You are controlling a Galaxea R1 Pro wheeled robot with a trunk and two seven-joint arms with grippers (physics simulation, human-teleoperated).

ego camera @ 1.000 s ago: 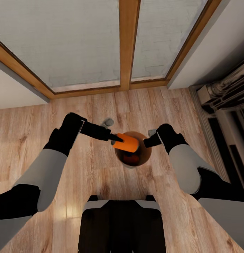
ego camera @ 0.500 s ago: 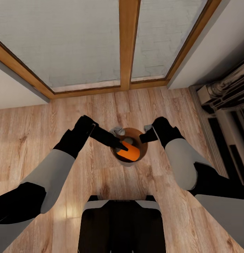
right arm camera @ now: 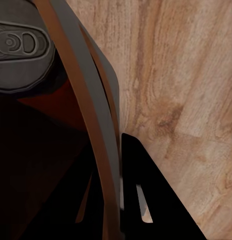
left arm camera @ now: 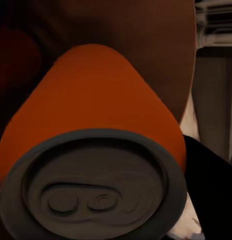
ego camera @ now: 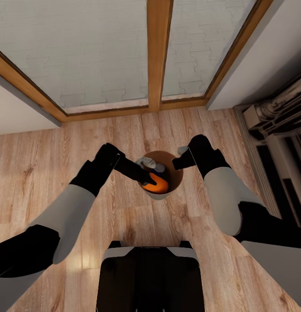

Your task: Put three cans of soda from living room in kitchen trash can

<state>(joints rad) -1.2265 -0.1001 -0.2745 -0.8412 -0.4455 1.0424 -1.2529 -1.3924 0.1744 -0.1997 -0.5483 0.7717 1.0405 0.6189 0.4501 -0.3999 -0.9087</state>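
Note:
The trash can [ego camera: 179, 178], a small round bucket with a tan inside, stands on the wood plank floor between my arms. My left gripper [ego camera: 147, 180] reaches over its near-left rim, shut on an orange soda can [ego camera: 157, 185] that lies tilted inside the bucket. The left wrist view has that can [left arm camera: 95, 100] very close, grey top toward the camera. Grey tops of other cans [ego camera: 158, 166] show deeper in the bucket, and one top [right arm camera: 20, 45] appears in the right wrist view. My right gripper [ego camera: 178, 163] is shut on the bucket's far-right rim [right arm camera: 90, 115], one finger [right arm camera: 151, 200] outside the wall.
Wood-framed glass doors [ego camera: 159, 52] run along the far side, a short way beyond the bucket. A white wall and a dark shelf unit [ego camera: 276, 125] close off the right. My own base [ego camera: 150, 277] sits on the near side of the bucket. Plank floor [ego camera: 46, 156] lies to the left.
My left gripper has moved right and down, carrying the orange can from above the rim into the bucket. The right gripper and bucket shifted slightly away from me.

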